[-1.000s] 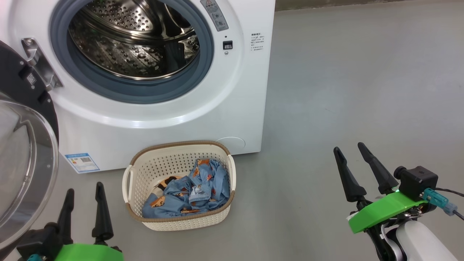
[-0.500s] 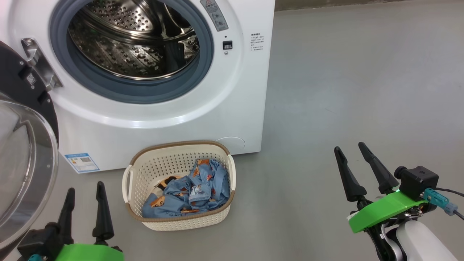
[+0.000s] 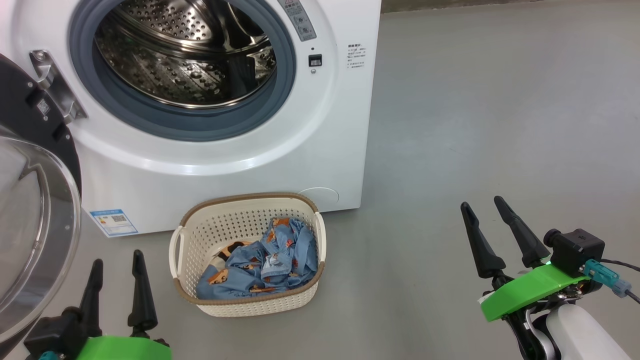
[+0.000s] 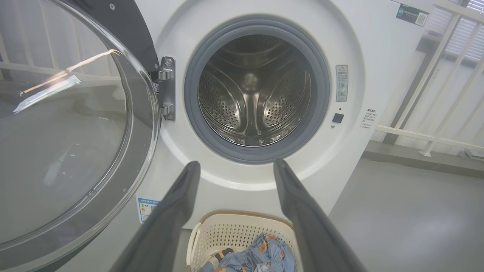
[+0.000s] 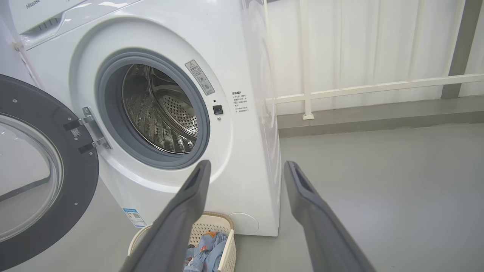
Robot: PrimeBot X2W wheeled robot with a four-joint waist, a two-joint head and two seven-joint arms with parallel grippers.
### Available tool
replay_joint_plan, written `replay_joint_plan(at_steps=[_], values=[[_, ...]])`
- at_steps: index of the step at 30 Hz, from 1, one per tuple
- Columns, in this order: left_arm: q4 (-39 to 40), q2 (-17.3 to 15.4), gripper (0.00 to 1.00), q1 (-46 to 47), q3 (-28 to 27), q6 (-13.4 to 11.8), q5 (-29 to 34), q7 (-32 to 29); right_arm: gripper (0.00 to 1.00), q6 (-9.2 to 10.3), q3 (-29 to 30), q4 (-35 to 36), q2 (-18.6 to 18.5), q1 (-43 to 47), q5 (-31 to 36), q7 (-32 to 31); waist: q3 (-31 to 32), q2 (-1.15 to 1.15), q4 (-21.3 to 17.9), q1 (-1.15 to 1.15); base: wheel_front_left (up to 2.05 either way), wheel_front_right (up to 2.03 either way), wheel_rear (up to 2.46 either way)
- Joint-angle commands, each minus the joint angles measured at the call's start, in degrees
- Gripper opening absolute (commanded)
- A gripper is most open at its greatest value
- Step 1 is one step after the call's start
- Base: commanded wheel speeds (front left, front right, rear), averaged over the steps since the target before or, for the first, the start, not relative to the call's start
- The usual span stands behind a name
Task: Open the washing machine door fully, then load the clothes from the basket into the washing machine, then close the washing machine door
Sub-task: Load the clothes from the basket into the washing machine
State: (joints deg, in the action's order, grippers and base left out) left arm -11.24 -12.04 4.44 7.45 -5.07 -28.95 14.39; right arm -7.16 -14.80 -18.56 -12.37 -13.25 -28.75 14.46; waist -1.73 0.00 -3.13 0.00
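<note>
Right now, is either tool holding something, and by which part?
Nothing is held. The left tool and right tool are open and bare; the light-blue printed clothes lie in the cream perforated plastic basket.

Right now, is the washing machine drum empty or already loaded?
Empty: the drum is bare perforated steel as far as visible, and the clothes lie in the basket before the washing machine.

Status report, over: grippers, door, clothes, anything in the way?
Left gripper and right gripper open, empty. Washing machine door open; clothes in basket. No obstacle seen before drum.
</note>
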Motion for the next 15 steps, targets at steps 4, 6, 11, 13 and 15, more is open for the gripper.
replay_joint_plan(at_steps=[4,6,11,13,15], values=[[0.83,-0.97,1.0,2.02,-2.16,0.42,0.86,0.61,1.0,-0.33,-0.89,1.32,-0.05,0.12,0.01,0.54,-0.04,0.0,-0.03,0.0,0.0,0.0,0.0],[0.64,-1.07,1.0,2.05,-2.08,0.25,1.13,0.61,1.0,-0.33,-0.89,1.35,0.0,0.11,0.0,0.54,-0.1,0.0,-0.04,0.0,0.0,0.0,0.0],[0.48,-1.01,1.0,2.33,-1.86,0.22,1.19,0.61,1.0,-0.33,-0.76,1.43,0.04,0.06,-0.01,0.54,-0.32,0.0,-0.02,0.0,0.16,-0.16,0.0],[0.47,-1.0,1.0,2.35,-1.83,0.29,1.15,0.61,1.0,-0.33,-0.71,1.44,0.05,0.05,0.01,0.54,-0.35,0.0,-0.02,0.0,0.46,-0.46,0.0],[0.43,-0.99,1.0,2.39,-1.76,0.44,1.06,0.61,1.0,-0.33,-0.66,1.45,0.07,0.05,0.04,0.54,-0.39,0.0,-0.02,0.0,0.74,-0.74,0.0]])
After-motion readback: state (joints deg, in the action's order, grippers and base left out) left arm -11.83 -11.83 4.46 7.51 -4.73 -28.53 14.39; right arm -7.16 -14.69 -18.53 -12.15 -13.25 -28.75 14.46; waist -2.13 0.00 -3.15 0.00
